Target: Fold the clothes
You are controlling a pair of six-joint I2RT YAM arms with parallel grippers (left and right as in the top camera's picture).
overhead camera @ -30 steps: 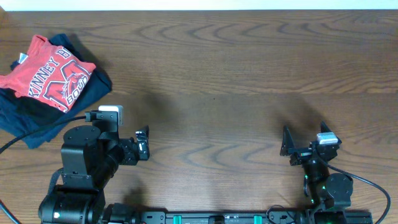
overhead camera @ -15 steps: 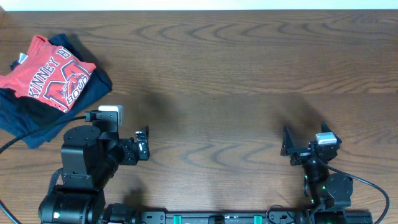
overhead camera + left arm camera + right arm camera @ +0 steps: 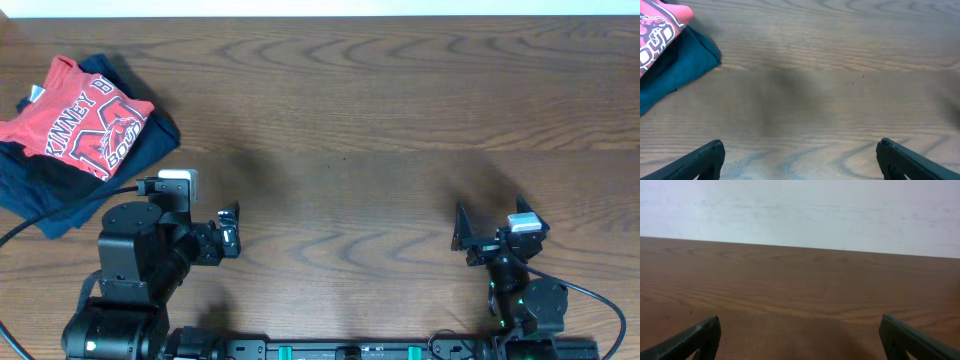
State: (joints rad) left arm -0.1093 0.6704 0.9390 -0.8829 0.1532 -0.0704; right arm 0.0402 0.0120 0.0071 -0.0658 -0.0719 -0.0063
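Your left gripper (image 3: 800, 152) and right gripper (image 3: 800, 330) both gape wide, empty. Red T-shirt (image 3: 85, 118) lies atop navy garment (image 3: 62, 198), table's far-left corner

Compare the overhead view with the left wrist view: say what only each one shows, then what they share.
Only the overhead shows the whole coral-red T-shirt with its lettering, and the right gripper, open, far from the clothes. Only the left wrist view shows close up the left gripper, its jaws wide apart over bare wood. Both show a corner of the T-shirt lying on the navy-blue garment, and the wooden table.
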